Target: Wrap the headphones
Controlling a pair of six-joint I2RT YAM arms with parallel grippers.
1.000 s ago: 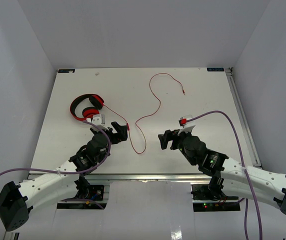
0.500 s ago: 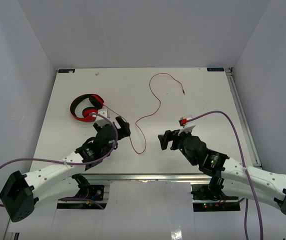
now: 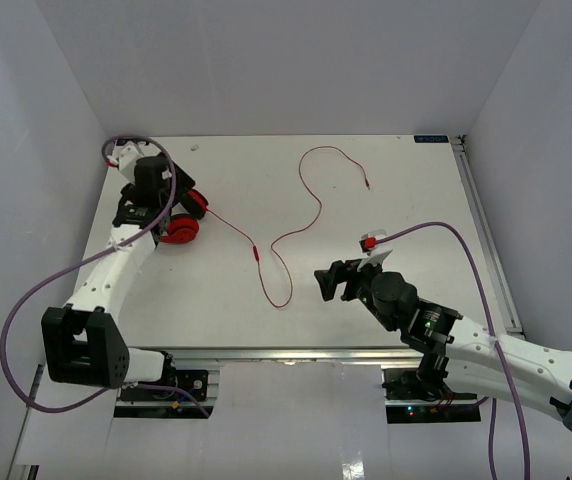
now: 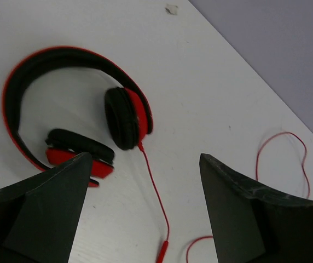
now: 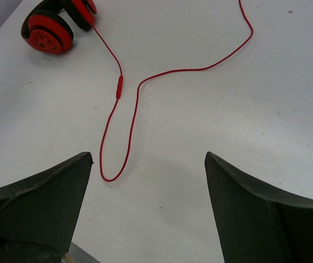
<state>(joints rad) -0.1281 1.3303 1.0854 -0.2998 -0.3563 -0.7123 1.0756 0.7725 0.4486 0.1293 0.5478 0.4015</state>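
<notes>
DESK: What is seen nearest the arms' bases?

PHOTO: The right gripper (image 5: 149,156) is pictured with its jaws spread wide and nothing held. The bottom loop of the red cable (image 5: 137,93) is laid on the table (image 3: 416,200) just ahead of it, towards the finger at the left of its wrist view.

DESK: And beyond that?

PHOTO: The cable is traced away past an inline remote (image 5: 119,86) to the headphones (image 5: 47,33), which are seen well ahead of that gripper and far to its left. The plug (image 3: 368,186) is laid well ahead of it.

DESK: Where is the left gripper placed?

PHOTO: The left gripper (image 4: 145,159) is positioned over the headphones, jaws wide, nothing clamped. The headband (image 4: 30,60) is curved ahead of its left finger. One earcup (image 4: 125,118) is stood on edge just ahead of the gap; the other earcup (image 4: 80,145) is also stood on edge, partly hidden by that fingertip. The cable is run back from the first earcup through the gap.
</notes>
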